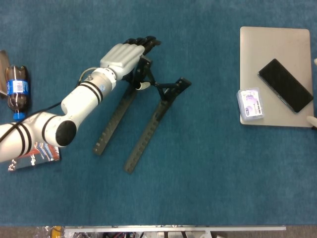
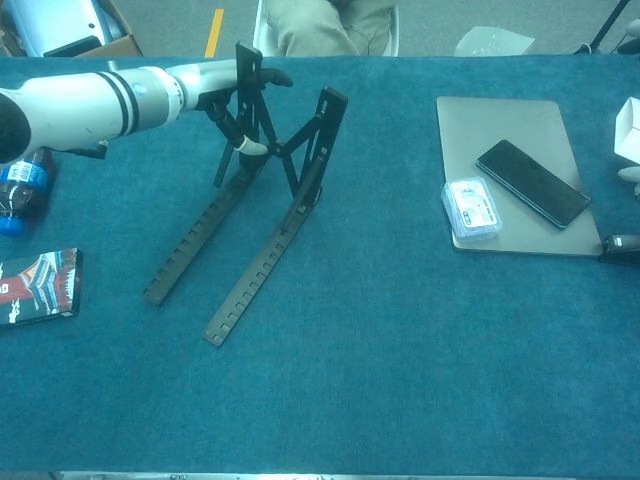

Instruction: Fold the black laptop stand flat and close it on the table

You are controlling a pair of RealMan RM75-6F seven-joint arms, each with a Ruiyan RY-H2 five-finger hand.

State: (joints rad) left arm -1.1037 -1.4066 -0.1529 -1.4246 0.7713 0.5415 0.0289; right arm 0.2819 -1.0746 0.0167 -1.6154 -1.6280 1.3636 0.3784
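- The left hand (image 1: 125,54) reaches in from the left side of the table, palm down, with its dark fingers (image 1: 143,41) stretched forward over the top of the laptop stand (image 1: 143,106).
- The thumb seems to hook under the stand's left upright, so the hand appears to be gripping it there, though the contact is partly hidden in both views.
- The right hand shows only as a pale sliver at the right edge of the chest view (image 2: 630,174); I cannot tell how its fingers lie.
- The stand is not flat: in the chest view its two upper arms rise steeply from the cloth, joined by crossed struts between them.
- Its two long notched rails lie on the blue table cover (image 1: 198,188), running from the hand down toward the near left, roughly parallel and a little apart.
- The stand sits left of the table's centre, directly under and just beyond the left hand.
- A cola bottle (image 1: 16,91) lies on its side near the left edge, well apart from the stand.
- A flat printed packet (image 2: 38,284) lies near the left edge, closer to the robot than the bottle.
- A closed grey laptop (image 1: 277,49) lies on the right side, well apart from the stand.
- On the laptop lid rest a black phone (image 1: 286,85) and a small clear plastic box (image 1: 250,104), the box at the lid's near left corner.
- Nothing lies between the stand and the laptop.
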